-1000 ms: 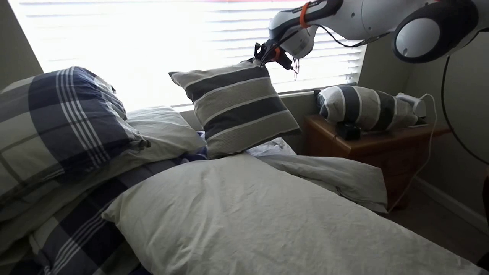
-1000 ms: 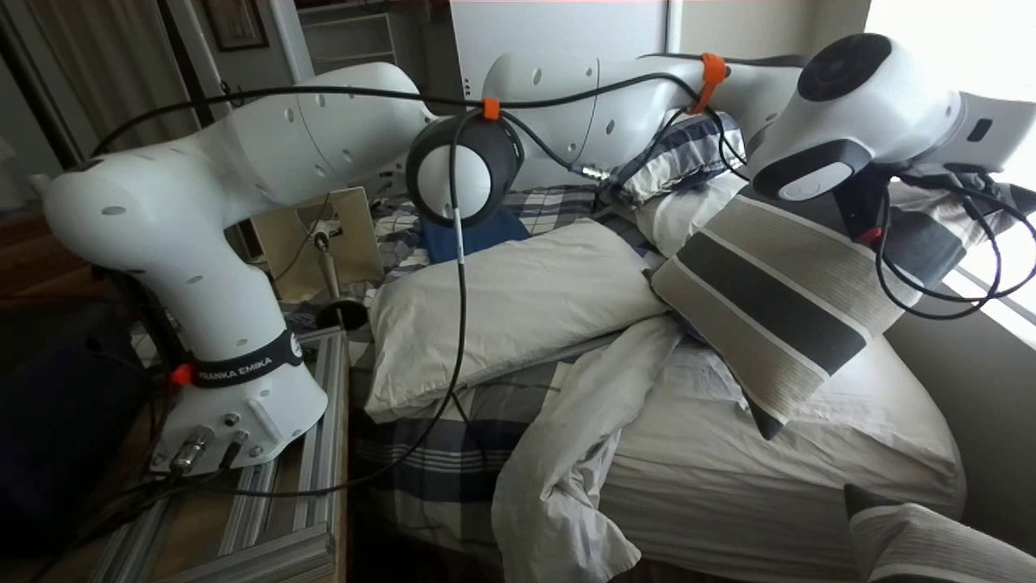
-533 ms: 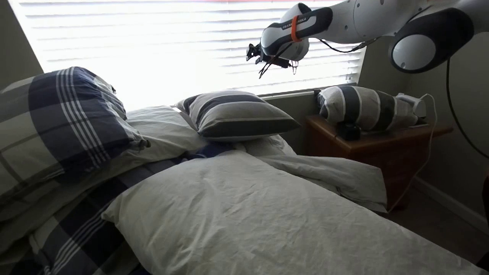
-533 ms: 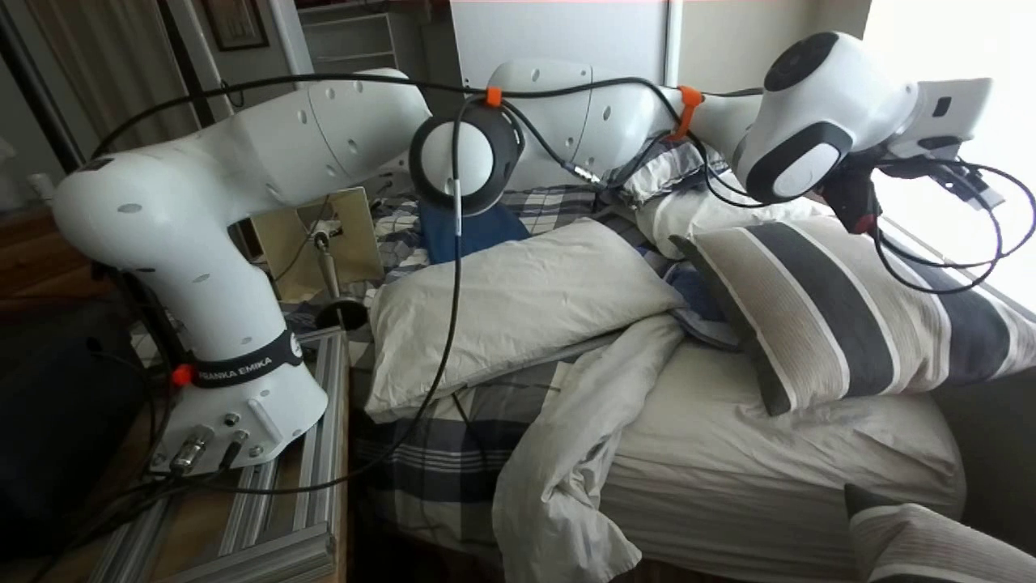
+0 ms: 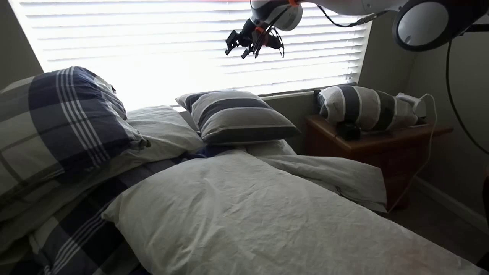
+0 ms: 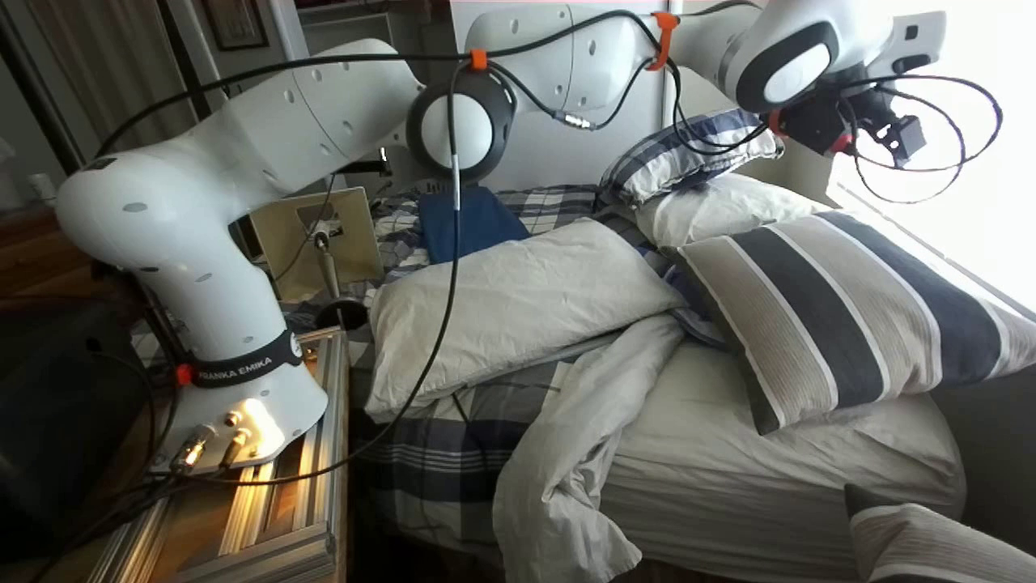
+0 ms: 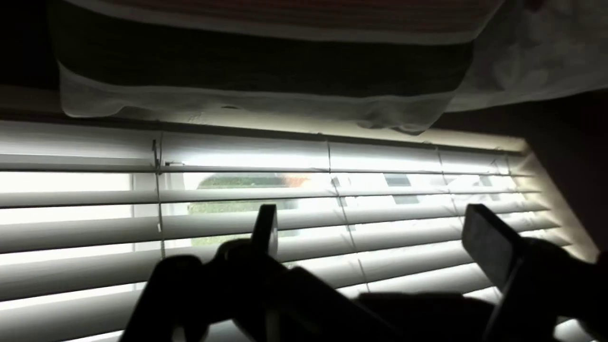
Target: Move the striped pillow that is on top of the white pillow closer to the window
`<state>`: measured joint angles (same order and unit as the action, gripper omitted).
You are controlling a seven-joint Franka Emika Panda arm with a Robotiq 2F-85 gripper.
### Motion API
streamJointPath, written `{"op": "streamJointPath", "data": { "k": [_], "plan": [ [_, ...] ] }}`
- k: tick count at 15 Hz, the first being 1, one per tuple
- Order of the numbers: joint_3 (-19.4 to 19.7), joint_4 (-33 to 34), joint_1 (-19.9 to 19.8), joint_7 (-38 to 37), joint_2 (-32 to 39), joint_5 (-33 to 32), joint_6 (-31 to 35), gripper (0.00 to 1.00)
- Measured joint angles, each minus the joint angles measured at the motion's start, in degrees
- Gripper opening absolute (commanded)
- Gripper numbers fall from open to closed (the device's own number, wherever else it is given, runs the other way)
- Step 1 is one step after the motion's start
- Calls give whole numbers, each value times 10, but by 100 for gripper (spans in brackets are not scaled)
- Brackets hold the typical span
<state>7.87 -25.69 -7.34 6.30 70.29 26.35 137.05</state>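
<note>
The striped pillow (image 5: 244, 114), in dark grey and cream bands, lies almost flat on the window end of the bed, just past the far end of the large white pillow (image 5: 237, 206). Its far edge reaches the sill of the window (image 5: 133, 49), as an exterior view shows with the striped pillow (image 6: 825, 316) beside the bright glass. Above it, in front of the blinds, hangs my gripper (image 5: 236, 53), apart from the fabric. In the wrist view my gripper (image 7: 370, 223) is spread wide, with only blinds behind the gap; the striped pillow (image 7: 266, 57) fills the top of that view.
A blue-white plaid pillow (image 5: 72, 118) rests on another pale pillow (image 5: 164, 126) beside the striped one. A striped bolster (image 5: 366, 107) and a small black box (image 5: 348, 131) sit on the wooden nightstand (image 5: 370, 152). Loose cables (image 6: 963, 146) loop around the wrist.
One second ago my gripper held the striped pillow up, tilted, by its upper edge. It has let go; the pillow has dropped flat beside the window, and the gripper has opened and risen away.
</note>
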Motion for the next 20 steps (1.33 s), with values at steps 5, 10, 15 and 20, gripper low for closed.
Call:
{"op": "streamJointPath", "data": {
  "k": [5, 10, 15, 20],
  "plan": [
    [-49, 0, -12, 21, -49, -122, -170, 100],
    [-45, 0, -21, 70, -77, -214, -290, 100],
    [-50, 0, -17, 142, -89, -247, -338, 100],
    [-52, 0, -17, 149, -90, -247, -338, 100]
  ]
}}
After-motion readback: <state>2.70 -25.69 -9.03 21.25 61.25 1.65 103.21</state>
